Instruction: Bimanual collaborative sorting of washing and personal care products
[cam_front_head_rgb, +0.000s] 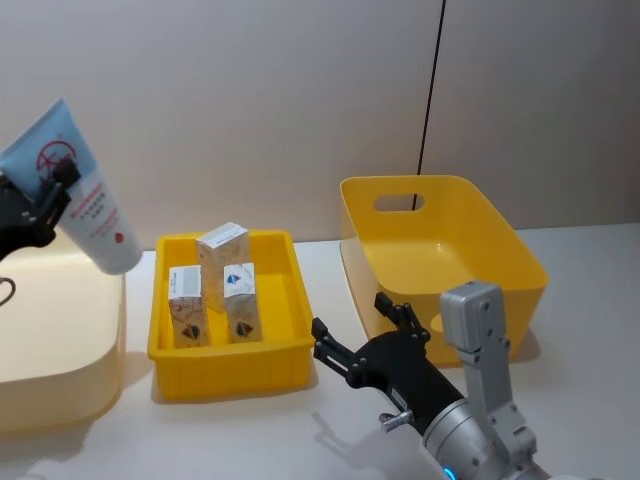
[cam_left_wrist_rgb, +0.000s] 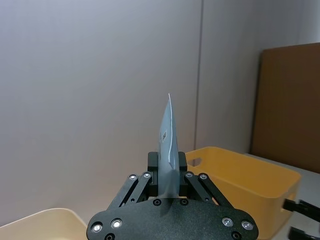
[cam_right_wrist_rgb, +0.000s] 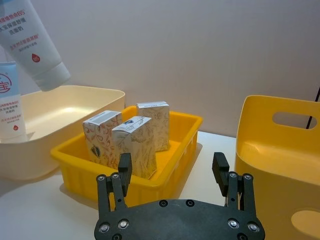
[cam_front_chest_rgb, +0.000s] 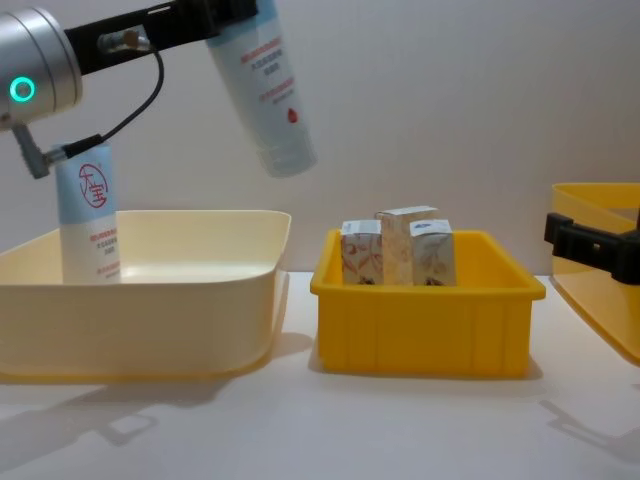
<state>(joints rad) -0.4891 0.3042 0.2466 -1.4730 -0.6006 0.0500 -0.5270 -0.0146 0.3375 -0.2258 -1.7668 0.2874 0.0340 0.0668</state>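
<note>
My left gripper (cam_front_head_rgb: 48, 200) is shut on a pale blue-and-white squeeze tube (cam_front_head_rgb: 85, 195), held high and tilted, cap end down, above the cream bin (cam_front_head_rgb: 60, 340). From the left wrist the tube (cam_left_wrist_rgb: 169, 145) stands edge-on between the shut jaws. A second tube (cam_front_chest_rgb: 88, 215) stands upright inside the cream bin (cam_front_chest_rgb: 150, 300). Three beige cartons (cam_front_head_rgb: 220, 285) with reddish swirls stand in the shallow yellow tray (cam_front_head_rgb: 230, 365). My right gripper (cam_front_head_rgb: 352, 318) hovers open and empty just right of the tray, and its wrist view looks over its fingers (cam_right_wrist_rgb: 124, 170) at the cartons (cam_right_wrist_rgb: 132, 137).
A tall yellow bin with a handle slot (cam_front_head_rgb: 440, 250) stands at the right, behind my right arm. The cream bin, tray and tall bin sit in a row on the white table (cam_front_chest_rgb: 330, 420), with open table in front of them. A plain wall runs behind.
</note>
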